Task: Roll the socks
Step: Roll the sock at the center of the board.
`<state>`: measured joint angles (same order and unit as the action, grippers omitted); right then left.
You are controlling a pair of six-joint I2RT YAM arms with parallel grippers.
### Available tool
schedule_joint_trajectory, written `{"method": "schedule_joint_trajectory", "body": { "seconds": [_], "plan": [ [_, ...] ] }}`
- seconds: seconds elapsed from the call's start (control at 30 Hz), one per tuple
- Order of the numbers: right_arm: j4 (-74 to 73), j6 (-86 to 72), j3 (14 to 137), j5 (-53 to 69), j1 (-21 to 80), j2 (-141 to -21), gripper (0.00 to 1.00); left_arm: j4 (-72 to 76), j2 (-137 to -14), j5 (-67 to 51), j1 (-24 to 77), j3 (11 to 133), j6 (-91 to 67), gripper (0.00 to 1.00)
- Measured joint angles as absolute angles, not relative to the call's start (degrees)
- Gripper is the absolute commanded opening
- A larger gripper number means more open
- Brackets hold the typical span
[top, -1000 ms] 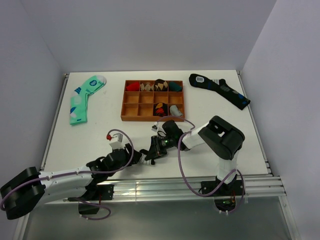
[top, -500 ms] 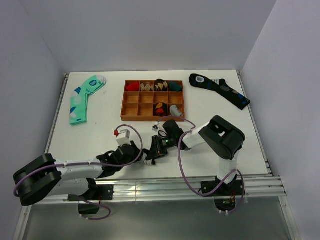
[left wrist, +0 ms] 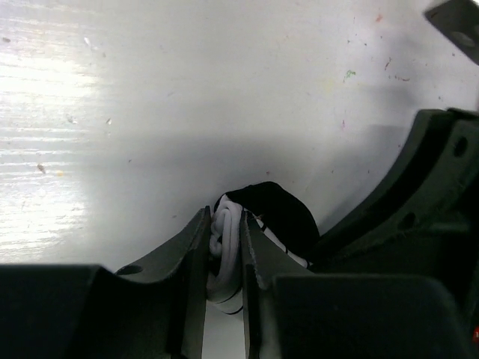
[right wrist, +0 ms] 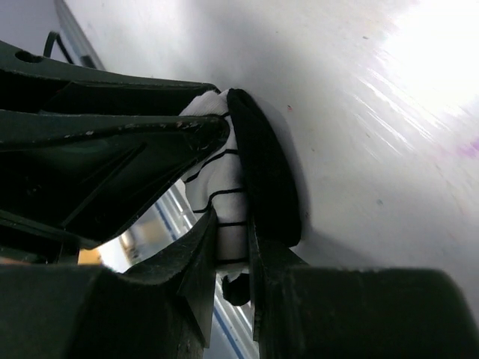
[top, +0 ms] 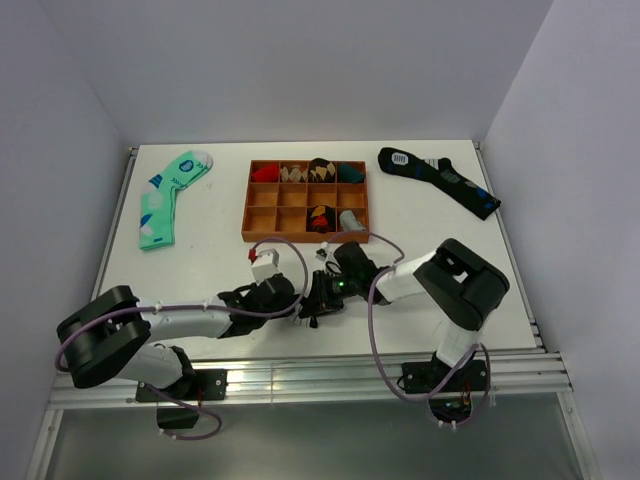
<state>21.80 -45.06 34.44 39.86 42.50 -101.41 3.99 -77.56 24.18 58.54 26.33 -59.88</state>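
The left pincer (left wrist: 224, 278) was closed to a narrow slot, and a fold of the white striped sock (left wrist: 226, 243) was squeezed in that slot. The right pincer (right wrist: 232, 250) was closed just as far on the same bundle from the opposite side, so the two tips met nose to nose. In the right wrist view the sock's black part lay wrapped over the white, striped layers. I judged the double grip was there to keep the roll tight, with one pincer pinning the wound layers so they could not spring open and the other working the black end over them. The roll looked nearly closed but not yet released.

From above, the bundle sat low on the counter (top: 200, 262), in front of the arms near its front edge. It was almost hidden between the two pincers. I could not tell whether it held one sock or a pair.

Further out there was one wooden tray (top: 246, 212), divided into twelve compartments. Six of them appeared to hold small rolled bundles, four in the far row and two in the near row. It was probably the place for finished rolls. One mint green sock (top: 160, 200) lay flat at the far left. One long black sock (top: 440, 178) lay flat at the far right. Both were well apart from the arms.
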Motion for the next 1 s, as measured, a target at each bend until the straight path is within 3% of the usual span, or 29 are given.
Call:
{"method": "schedule_joint_trajectory", "body": {
  "seconds": [0.33,0.6,1.0],
  "plan": [
    [21.80,-43.55,28.62,27.38,43.00,-91.33,0.44,-4.89,-84.42,25.23,59.33,35.57,-61.73,0.00],
    [19.90,-41.93,23.66,17.37,43.13,-82.37,0.47,-8.91,-86.24,24.73,59.35,38.98,-61.73,0.00],
    [20.10,-37.91,11.77,5.91,44.42,-57.80,0.49,-18.55,-89.71,24.29,59.44,45.87,-56.97,0.00]
  ]
}}
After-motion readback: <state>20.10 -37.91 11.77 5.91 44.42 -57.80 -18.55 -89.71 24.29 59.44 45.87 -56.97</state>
